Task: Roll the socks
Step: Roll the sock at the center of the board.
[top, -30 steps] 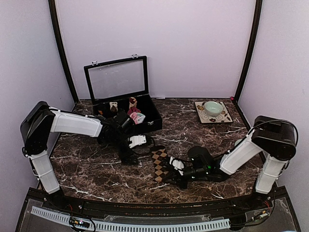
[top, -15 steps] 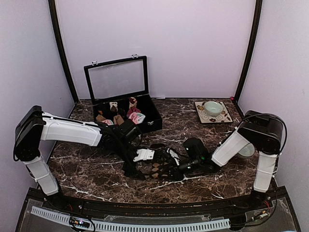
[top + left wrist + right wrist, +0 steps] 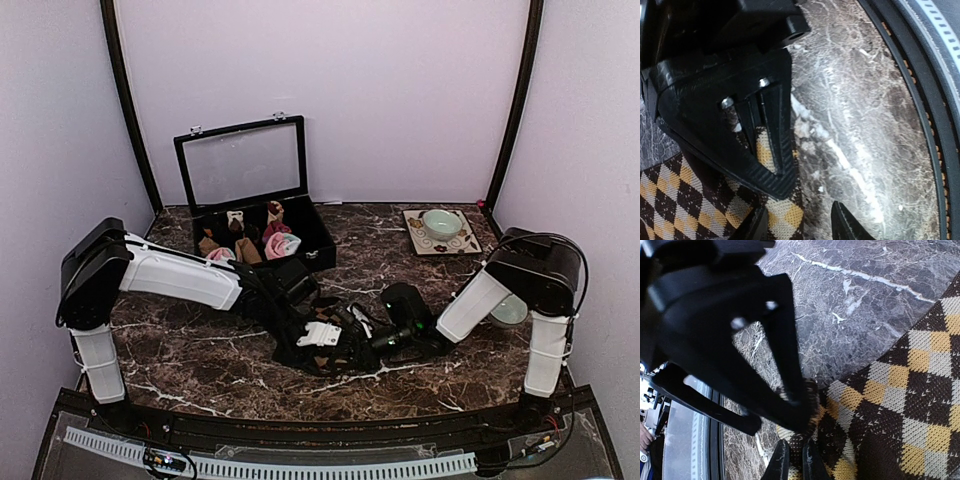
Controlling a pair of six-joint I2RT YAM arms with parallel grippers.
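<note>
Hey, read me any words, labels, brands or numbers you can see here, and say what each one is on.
None: no readable text in any view.
The checked sock, the marble table and the black box bear no writing.
The tile under the bowl shows only small decorative marks, too small to tell if any are letters.

Layout on desk (image 3: 180, 350), front to rear.
Sock (image 3: 900, 405) lies on desk at front ctr. Left pincer (image 3: 320, 338) is over it from the left, right pincer (image 3: 800, 437) at its right edge w/ sock edge btwn its fingers. Case (image 3: 322, 248) sits rear left, sock bundles (image 3: 280, 243) in it. Tray (image 3: 464, 244) sits rear right, bowl (image 3: 441, 222) on it.
</note>
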